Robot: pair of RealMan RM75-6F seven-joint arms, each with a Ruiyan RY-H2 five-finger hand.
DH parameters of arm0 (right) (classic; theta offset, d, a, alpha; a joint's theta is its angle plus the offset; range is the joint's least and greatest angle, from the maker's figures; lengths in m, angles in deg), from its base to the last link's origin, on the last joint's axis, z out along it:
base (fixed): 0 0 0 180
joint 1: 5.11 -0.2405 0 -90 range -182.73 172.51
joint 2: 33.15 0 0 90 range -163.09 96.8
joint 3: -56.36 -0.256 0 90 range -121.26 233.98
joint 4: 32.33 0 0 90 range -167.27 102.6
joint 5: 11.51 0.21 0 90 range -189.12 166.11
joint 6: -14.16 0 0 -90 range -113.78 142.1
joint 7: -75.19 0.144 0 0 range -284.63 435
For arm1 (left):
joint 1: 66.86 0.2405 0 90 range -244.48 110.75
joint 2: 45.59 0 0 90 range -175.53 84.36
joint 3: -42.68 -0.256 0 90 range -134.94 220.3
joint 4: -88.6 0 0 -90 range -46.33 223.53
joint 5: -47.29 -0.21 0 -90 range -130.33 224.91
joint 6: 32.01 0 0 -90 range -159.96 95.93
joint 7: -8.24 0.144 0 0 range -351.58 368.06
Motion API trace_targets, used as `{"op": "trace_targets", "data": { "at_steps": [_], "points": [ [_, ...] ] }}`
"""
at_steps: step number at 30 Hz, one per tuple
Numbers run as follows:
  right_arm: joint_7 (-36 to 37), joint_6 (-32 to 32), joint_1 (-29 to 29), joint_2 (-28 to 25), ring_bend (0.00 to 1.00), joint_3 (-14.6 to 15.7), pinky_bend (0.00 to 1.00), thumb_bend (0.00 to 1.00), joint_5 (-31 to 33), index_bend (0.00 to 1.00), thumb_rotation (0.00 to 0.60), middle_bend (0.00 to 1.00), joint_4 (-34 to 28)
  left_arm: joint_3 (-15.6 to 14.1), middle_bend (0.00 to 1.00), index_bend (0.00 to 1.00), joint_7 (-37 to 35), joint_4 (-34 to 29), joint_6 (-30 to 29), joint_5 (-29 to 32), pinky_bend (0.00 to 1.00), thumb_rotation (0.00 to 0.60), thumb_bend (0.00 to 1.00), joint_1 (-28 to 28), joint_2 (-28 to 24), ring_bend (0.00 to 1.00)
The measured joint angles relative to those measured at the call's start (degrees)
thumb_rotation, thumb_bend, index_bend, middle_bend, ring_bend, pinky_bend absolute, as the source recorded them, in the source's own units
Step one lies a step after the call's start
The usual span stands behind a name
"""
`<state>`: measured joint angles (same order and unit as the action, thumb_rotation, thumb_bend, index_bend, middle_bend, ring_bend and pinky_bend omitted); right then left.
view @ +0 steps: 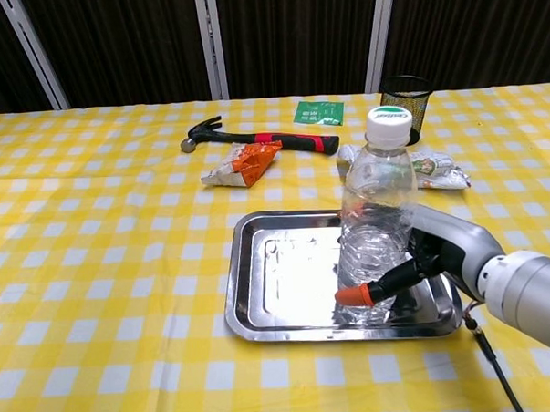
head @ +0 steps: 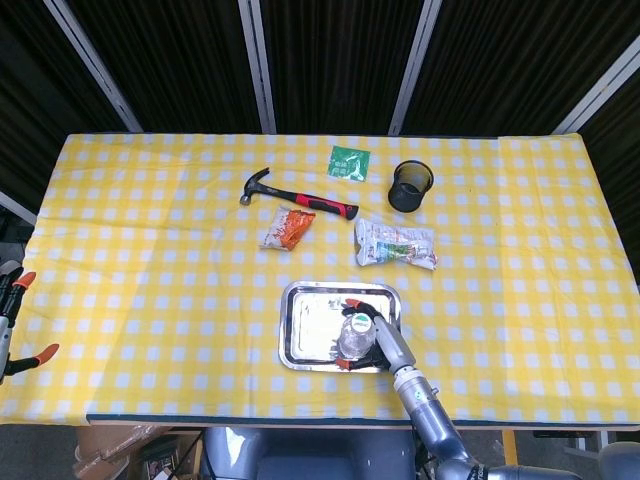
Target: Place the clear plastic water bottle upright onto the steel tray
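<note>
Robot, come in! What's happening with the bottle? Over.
Right hand open around bottle. Bottle upright on tray. Left hand at left edge of view. Nothing in the way.

Yellow-checked table (head: 150, 290) carries steel tray (head: 300, 340), hammer (head: 295, 196), snack packets (head: 288, 228), mesh cup (head: 410, 186).

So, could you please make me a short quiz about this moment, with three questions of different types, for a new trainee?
1. True or false: the water bottle stands upright inside the steel tray.
2. Which hand is around the bottle? A) the left hand B) the right hand C) neither hand
3. Fill in the missing word: the hammer lies on the table, on the far side of the tray, and its handle is red and ____.

Key:
1. True. Its cap points up, and its base is within the tray's rim.
2. B. The fingers are open on either side of the bottle.
3. Black.
</note>
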<state>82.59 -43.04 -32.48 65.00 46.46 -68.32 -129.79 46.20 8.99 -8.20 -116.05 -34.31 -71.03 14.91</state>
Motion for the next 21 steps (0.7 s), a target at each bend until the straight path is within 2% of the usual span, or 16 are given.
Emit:
{"op": "trace_targets", "data": {
  "at_steps": [4, 10, 16, 21],
  "points": [
    [0.19, 1.69, -0.36, -1.36, 0.00, -0.15, 0.00, 0.00, 0.70, 0.00, 0.600, 0.09, -1.18, -0.07, 0.00, 0.06, -0.12, -0.02, -0.15, -0.30, 0.00, 0.600, 0.19, 0.04, -0.04, 0.00],
    [0.47, 2.23, -0.16, -5.21, 0.00, -0.93, 0.00, 0.00, 0.99, 0.00, 0.600, 0.07, -3.88, -0.15, 0.00, 0.06, -0.35, 0.09, -0.17, -0.47, 0.00, 0.600, 0.19, 0.05, -0.13, 0.00],
    [0.48, 1.76, 1.78, -14.77, 0.00, -0.24, 0.00, 0.00, -0.84, 0.00, 0.600, 0.07, -8.74, 0.02, 0.00, 0.06, -0.42, 0.13, -0.23, -0.18, 0.00, 0.600, 0.19, 0.06, -0.14, 0.00],
    [3.01, 1.75, 5.06, -26.36, 0.00, 1.87, 0.00, 0.00, -4.69, 0.00, 0.600, 0.04, -11.84, -0.09, 0.00, 0.06, -0.08, -0.27, -0.99, -0.54, 0.00, 0.600, 0.19, 0.37, -0.11, 0.00]
  ]
}}
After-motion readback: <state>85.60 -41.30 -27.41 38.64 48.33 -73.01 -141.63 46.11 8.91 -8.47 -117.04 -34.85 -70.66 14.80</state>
